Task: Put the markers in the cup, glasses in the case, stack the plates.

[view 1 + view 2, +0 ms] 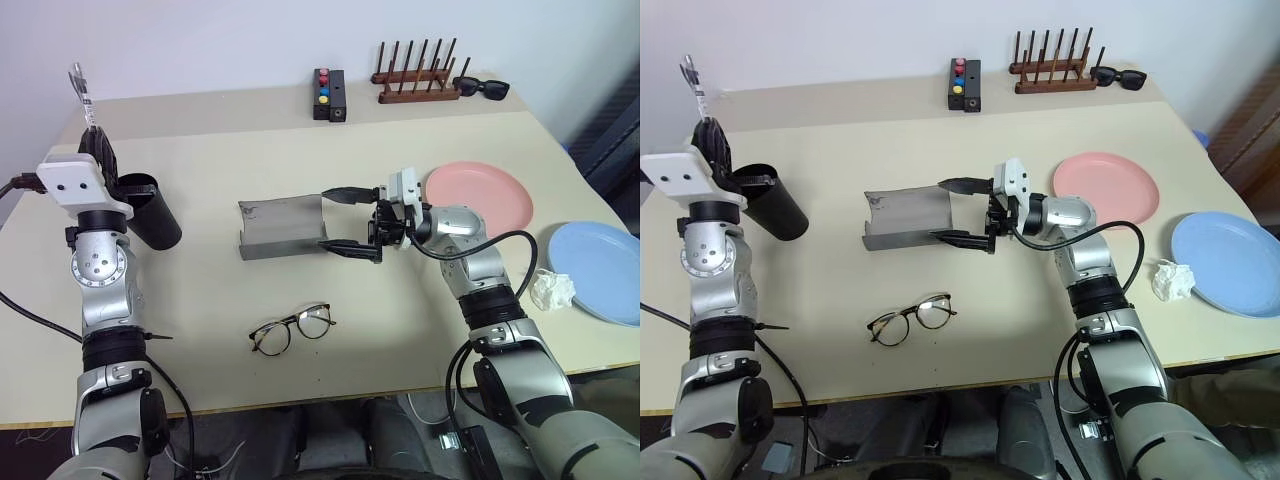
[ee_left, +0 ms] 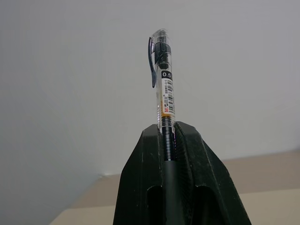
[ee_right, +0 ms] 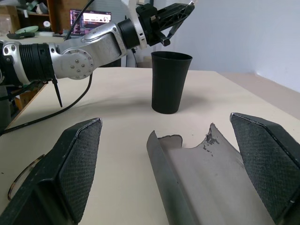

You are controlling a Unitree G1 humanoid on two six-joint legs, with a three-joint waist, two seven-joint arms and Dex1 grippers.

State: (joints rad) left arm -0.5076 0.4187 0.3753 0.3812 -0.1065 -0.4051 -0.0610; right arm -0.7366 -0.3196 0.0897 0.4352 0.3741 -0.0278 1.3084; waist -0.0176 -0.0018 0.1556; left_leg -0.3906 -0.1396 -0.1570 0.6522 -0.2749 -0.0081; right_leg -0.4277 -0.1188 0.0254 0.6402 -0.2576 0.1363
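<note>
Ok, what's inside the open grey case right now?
The case shows a bare grey lining, with the glasses on the table in front. Its near wall hides the inner corner.

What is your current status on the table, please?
Left gripper shut on pen, above black cup. Right gripper open at grey case. Glasses lying free.

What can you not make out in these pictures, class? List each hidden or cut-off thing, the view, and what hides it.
- Pen, left wrist view: its lower part is hidden between the left gripper's fingers.
- Inside of the cup, all views: hidden by its wall and the left gripper, so any pens in it are unseen.
- Blue plate, left eye view: right side cut off by the edge.
- Glasses, right wrist view: mostly hidden behind the right gripper's finger.
</note>
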